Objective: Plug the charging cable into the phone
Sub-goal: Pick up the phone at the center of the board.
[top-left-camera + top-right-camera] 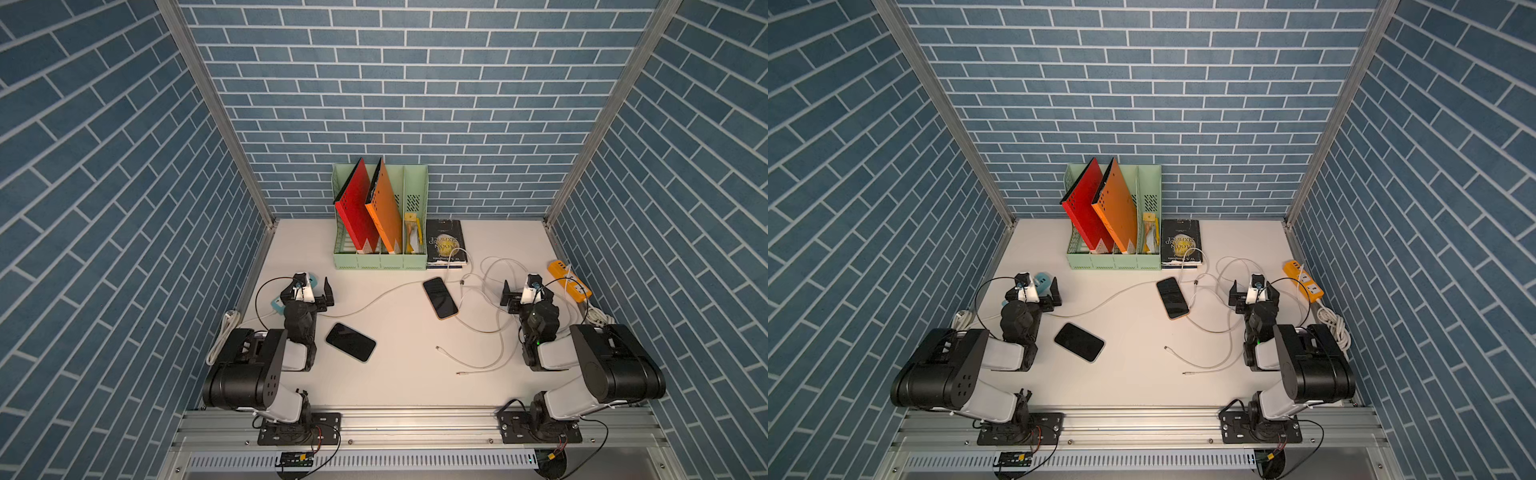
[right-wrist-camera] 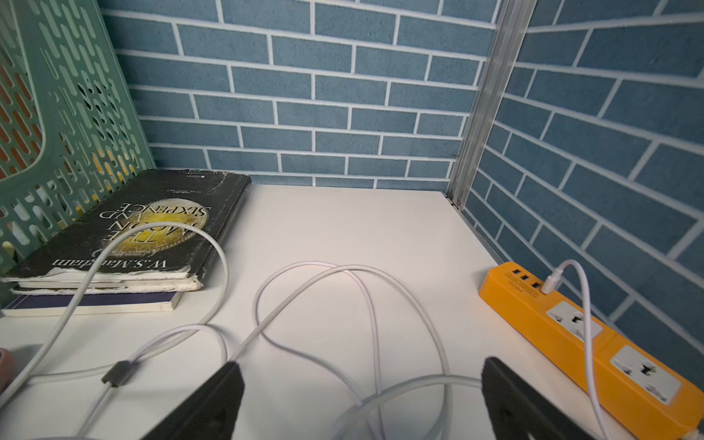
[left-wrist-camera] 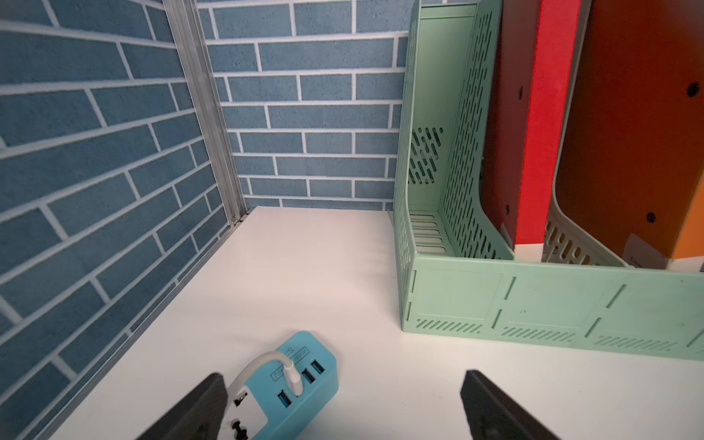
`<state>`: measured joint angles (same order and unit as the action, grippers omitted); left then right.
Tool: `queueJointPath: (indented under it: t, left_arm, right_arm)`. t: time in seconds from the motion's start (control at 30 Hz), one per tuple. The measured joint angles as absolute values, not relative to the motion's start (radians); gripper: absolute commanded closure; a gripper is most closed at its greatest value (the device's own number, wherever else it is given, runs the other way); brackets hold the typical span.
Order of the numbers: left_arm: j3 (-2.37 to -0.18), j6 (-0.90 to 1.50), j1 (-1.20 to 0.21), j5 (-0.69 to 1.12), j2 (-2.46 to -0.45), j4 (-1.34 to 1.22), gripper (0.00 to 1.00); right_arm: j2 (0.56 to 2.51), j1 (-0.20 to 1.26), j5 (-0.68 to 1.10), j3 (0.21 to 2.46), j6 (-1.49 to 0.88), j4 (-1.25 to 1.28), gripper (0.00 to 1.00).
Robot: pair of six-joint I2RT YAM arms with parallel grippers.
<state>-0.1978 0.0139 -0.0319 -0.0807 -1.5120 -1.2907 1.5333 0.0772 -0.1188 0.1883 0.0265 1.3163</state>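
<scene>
Two dark phones lie flat on the white table in both top views: one with an orange rim mid-table and a black one nearer the left arm. White charging cables loop over the right half, with loose plug ends on bare table. Another cable runs from the left to the orange-rimmed phone's far end; whether it is plugged in I cannot tell. My left gripper is open and empty over a blue power strip. My right gripper is open above cable loops, holding nothing.
A green file organizer with red and orange folders stands at the back wall, with stacked books beside it. A blue power strip lies at the left wall and an orange one at the right wall.
</scene>
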Motion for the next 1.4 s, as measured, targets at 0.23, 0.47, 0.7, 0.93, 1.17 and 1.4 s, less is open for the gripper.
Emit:
queueJointPath:
  t: [0.23, 0.47, 0.7, 0.93, 1.17, 1.4]
  left_arm:
    - [-0.198, 0.014, -0.032, -0.081, -1.512, -1.291, 0.00]
    - [-0.198, 0.014, -0.032, -0.081, -1.512, -1.291, 0.00]
    - [-0.197, 0.023, -0.033, -0.116, -1.506, -1.287, 0.00]
    - [-0.222, 0.195, -0.033, -0.310, -1.179, -1.047, 0.00]
    - [-0.309, 0.502, -0.033, -0.152, -1.134, -0.752, 0.00]
    - [-0.268, 0.659, -0.033, 0.011, -1.025, -0.558, 0.00]
  right_arm:
    - [1.533, 0.077, -0.119, 0.188, 0.027, 1.316, 0.00]
    - [1.533, 0.077, -0.119, 0.188, 0.027, 1.316, 0.00]
    - [1.533, 0.067, -0.113, 0.188, 0.026, 1.316, 0.00]
    - [1.467, 0.058, -0.143, 0.177, 0.022, 1.275, 0.00]
    - [0.988, 0.104, -0.078, 0.245, -0.132, 0.964, 0.17]
    - [0.951, 0.445, 0.081, 0.405, -0.276, 0.685, 0.18]
